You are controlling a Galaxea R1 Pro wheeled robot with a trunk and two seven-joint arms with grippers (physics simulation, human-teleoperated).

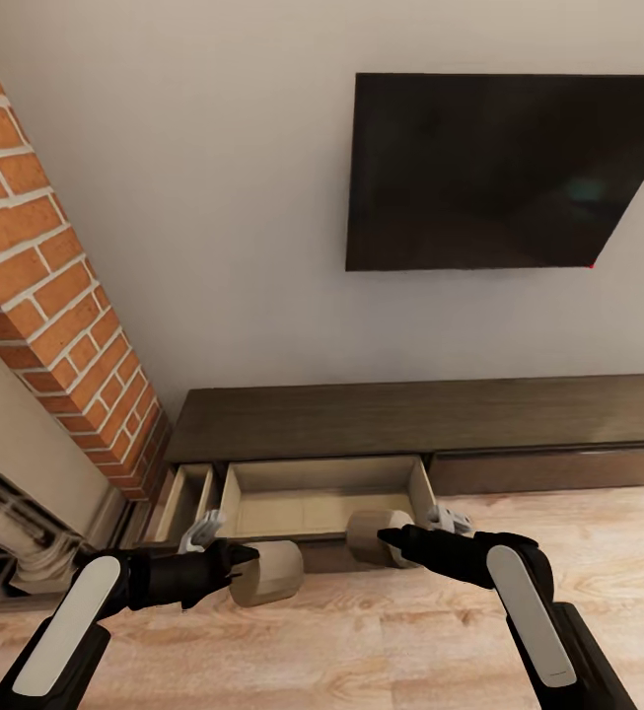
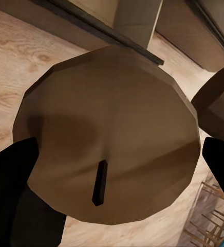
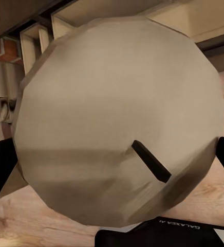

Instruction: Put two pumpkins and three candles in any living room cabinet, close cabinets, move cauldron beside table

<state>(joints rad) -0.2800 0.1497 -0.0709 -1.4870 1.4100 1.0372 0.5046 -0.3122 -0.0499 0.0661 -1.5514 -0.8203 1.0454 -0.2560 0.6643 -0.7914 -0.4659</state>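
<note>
The left end effector (image 1: 246, 569) is clamping one beige candle (image 1: 266, 572), and the right end effector (image 1: 389, 539) is clamping a second candle (image 1: 372, 535). Both candles are hanging above the plank floor (image 1: 361, 631), just in front of the dark-brown cabinet (image 1: 430, 419), whose middle drawer (image 1: 322, 493) is standing pulled out, showing pale insides. A narrower drawer (image 1: 185, 498) beside the brick fireplace (image 1: 55, 296) is standing pulled out too.

My cabinet (image 1: 420, 419) sits on light wood floor (image 1: 361, 631) vs. the wall, top bare; two drawers (image 1: 317, 498) pulled open, beige insides, nothing inside.
</note>
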